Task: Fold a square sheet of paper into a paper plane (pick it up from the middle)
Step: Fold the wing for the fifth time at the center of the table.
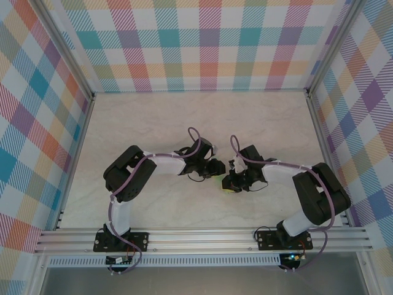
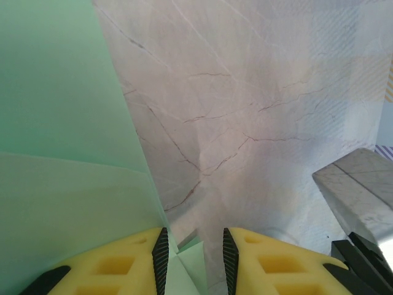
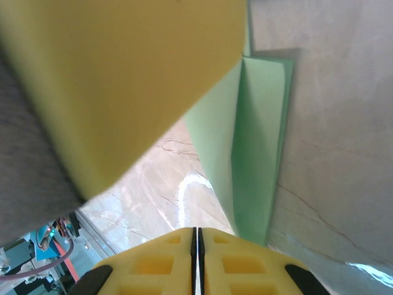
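Your two arms meet over the middle of the marble-patterned table [image 1: 184,117], with the left hand [image 1: 215,167] and the right hand [image 1: 232,182] just beside each other.

From your left wrist, the left hand [image 2: 193,246] has its yellow fingers [image 2: 123,267] spread, with a clear gap between the black-edged pads. The paper plane [image 2: 61,153] fills the left side of that view as a pale mint-green sheet with a crease across it. One small corner of it sits in the gap between the fingers, and the table [image 2: 245,92] lies bare beyond.

From your right wrist, the right hand [image 3: 196,236] has its fingers pressed together, and you can see nothing between the pads. The paper plane [image 3: 258,153] stands just ahead of them as a narrow folded strip with layered edges. Its lower end comes down beside the right-side finger; whether it touches, you cannot tell. A large blurred yellow shape [image 3: 123,80] sits close to the lens at the upper left.
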